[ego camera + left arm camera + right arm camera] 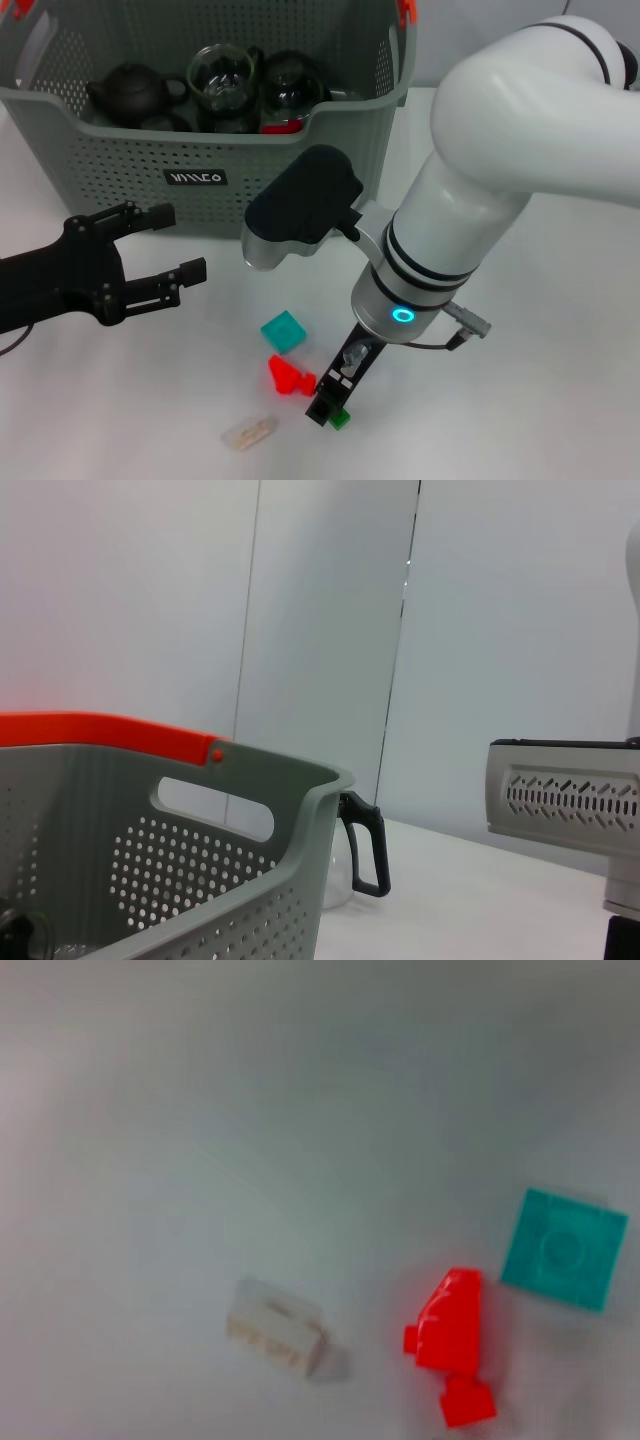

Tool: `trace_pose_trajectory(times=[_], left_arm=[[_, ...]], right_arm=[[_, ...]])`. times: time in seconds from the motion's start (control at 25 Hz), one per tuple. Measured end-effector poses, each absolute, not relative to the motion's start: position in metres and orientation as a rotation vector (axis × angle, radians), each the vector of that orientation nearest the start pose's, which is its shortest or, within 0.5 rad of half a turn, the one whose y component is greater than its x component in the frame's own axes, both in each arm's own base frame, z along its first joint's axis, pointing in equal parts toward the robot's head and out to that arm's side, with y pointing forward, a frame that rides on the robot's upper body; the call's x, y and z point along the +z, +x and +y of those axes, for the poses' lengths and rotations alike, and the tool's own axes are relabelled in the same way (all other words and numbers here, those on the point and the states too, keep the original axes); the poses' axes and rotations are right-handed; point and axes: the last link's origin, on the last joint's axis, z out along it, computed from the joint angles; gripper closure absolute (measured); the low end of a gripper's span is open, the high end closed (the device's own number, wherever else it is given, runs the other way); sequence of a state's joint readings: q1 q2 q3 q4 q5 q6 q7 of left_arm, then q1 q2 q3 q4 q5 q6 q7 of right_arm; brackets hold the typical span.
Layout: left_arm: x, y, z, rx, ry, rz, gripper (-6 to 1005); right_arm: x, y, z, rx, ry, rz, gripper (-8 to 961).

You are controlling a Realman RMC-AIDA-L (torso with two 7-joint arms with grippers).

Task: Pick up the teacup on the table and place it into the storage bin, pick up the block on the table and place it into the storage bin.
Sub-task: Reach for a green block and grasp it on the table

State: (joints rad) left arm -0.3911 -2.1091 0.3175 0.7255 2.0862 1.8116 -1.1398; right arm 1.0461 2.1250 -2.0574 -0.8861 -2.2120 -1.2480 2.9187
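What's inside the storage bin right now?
In the storage bin: a dark teapot, a clear glass cup, another dark glass vessel, something red. Its floor is hidden.

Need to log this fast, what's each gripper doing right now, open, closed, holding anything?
Left gripper: open, holding nothing, beside the storage bin.
Right gripper: down at a small green block on the table; grip cannot be told.

Hiding most of a small green block (pixel 342 419) beneath the right gripper (pixel 330 400), storage bin (pixel 120 160) running off the frame's top — fingertip gap unreadable
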Motion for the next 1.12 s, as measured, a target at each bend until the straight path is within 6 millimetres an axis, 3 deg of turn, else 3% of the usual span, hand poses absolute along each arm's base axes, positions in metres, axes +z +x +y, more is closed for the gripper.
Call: trace_pose_trajectory(times=[0.12,0.32,1.12], left_arm=[[0.0387,-0.3034,0.2718,-0.861,-2.531,-0.480,182],[0.0386,-0.3036,0.2715,-0.862,-2.531,-0.482,182],[0.0382,-0.3043,0.2730,-0.854,-2.525,-0.486,181]], right_arm=[[-0.1551,0.0932,0.3193,-0.761,-2.823,0.780,209],[-0.1562,0.0939,0.3189,-0.760,-2.823,0.770,280],[-0.1577,0.0948,0.3140,-0.802,-2.833,0.727,337]])
